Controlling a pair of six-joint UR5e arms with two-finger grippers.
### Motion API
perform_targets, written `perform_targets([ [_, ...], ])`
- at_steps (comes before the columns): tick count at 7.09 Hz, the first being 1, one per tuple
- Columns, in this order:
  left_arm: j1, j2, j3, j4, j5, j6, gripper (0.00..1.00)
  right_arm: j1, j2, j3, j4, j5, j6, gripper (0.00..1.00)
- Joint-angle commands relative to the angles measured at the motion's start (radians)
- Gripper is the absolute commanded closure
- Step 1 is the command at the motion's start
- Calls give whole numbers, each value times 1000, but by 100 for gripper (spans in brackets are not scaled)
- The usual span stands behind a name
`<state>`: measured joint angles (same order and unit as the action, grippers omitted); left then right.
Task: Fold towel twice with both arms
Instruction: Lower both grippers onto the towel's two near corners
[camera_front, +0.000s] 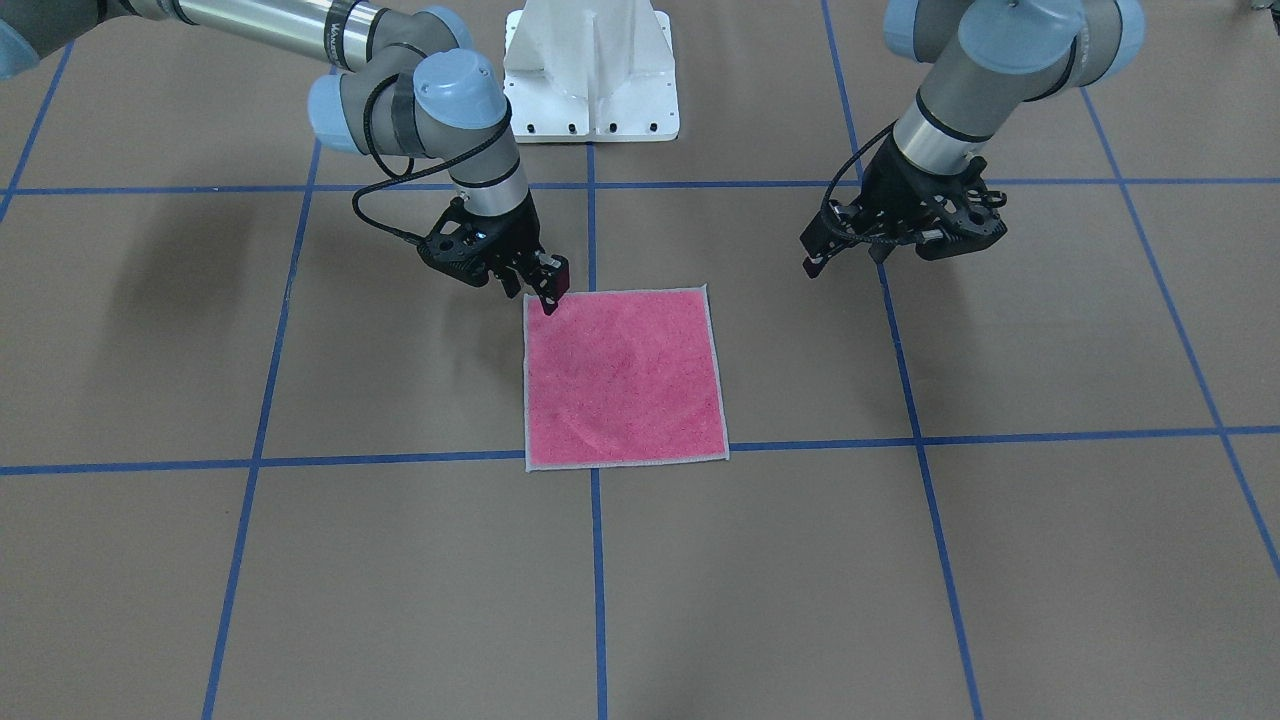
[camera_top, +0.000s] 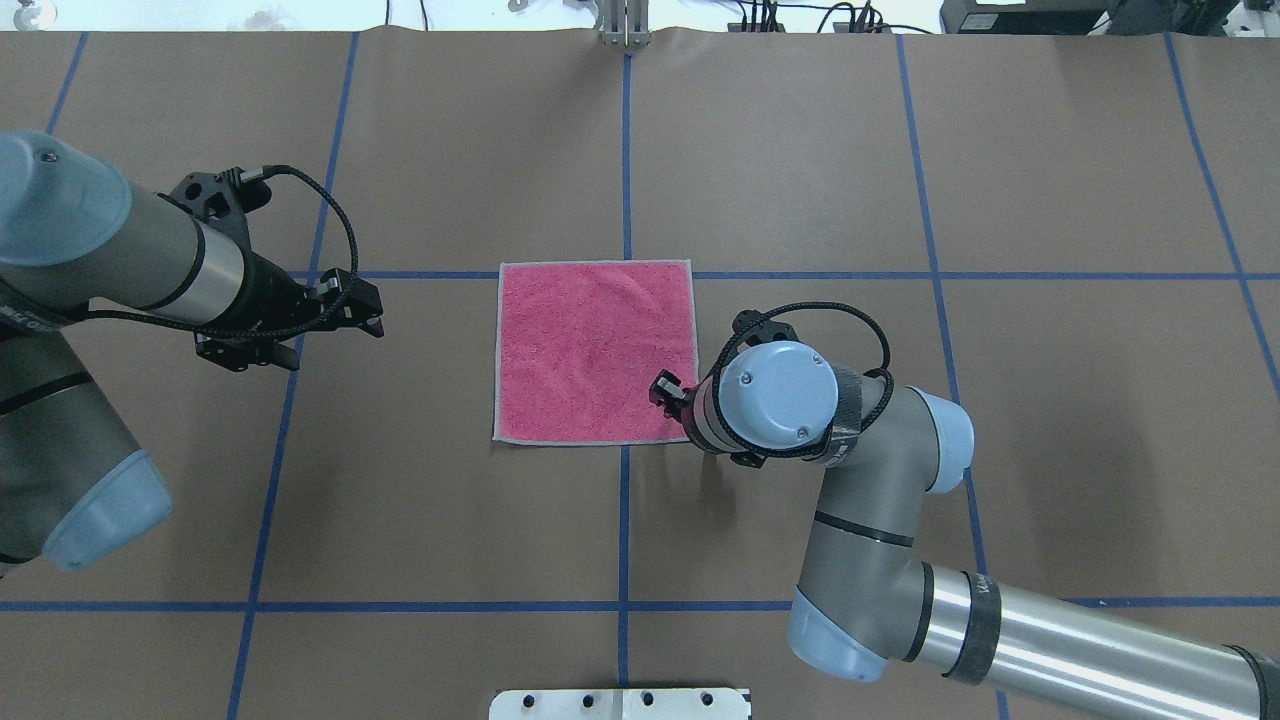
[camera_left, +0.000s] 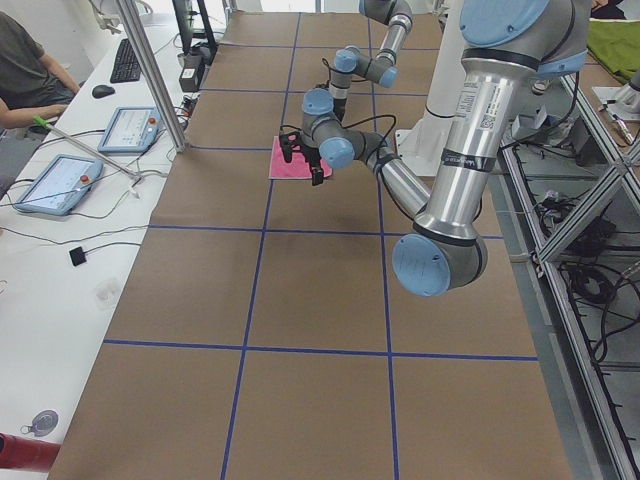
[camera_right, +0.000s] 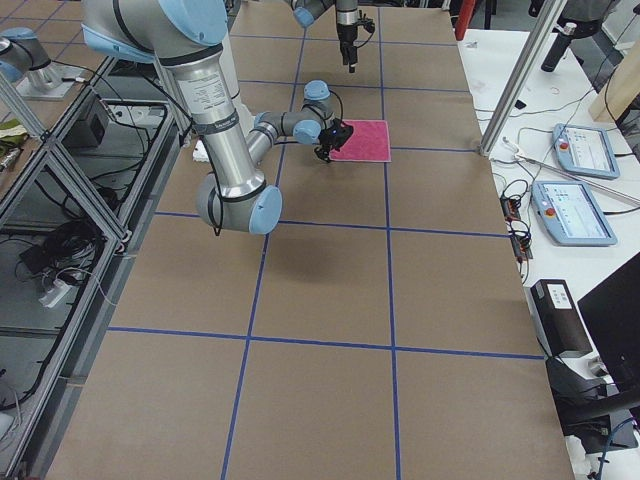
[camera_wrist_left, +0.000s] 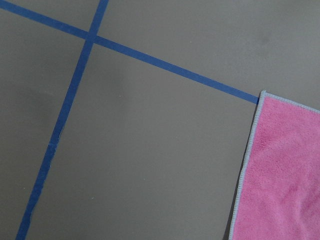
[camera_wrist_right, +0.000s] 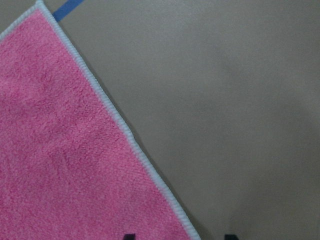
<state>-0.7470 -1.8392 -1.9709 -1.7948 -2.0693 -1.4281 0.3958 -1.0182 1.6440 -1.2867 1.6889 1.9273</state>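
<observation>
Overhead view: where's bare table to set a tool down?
Bare: the table beyond the towel on its far side, and the strip between it and the white pedestal. Crowded: its near-right corner at the right pincer; the left pincer sits off its left edge.

A robotics lab: blue-taped grid table (camera_left: 300, 280), 2 teach pendants (camera_right: 575, 212), aluminium framing (camera_left: 150, 70).

Inventory count
There was one towel (camera_top: 595, 350), one pedestal (camera_front: 590, 70), and two arms: left arm (camera_top: 100, 250), right arm (camera_top: 860, 520).

Overhead and front-facing views look down oppositely, sharing the towel (camera_top: 595, 350).
</observation>
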Motion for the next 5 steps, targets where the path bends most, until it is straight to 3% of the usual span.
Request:
perform_targets([
  [1,0,0,0,0,0,0,0,0,4,-4,0,0,2,50],
  [5,0,3,-2,0,0,0,0,0,6,-4,0,0,6,79],
])
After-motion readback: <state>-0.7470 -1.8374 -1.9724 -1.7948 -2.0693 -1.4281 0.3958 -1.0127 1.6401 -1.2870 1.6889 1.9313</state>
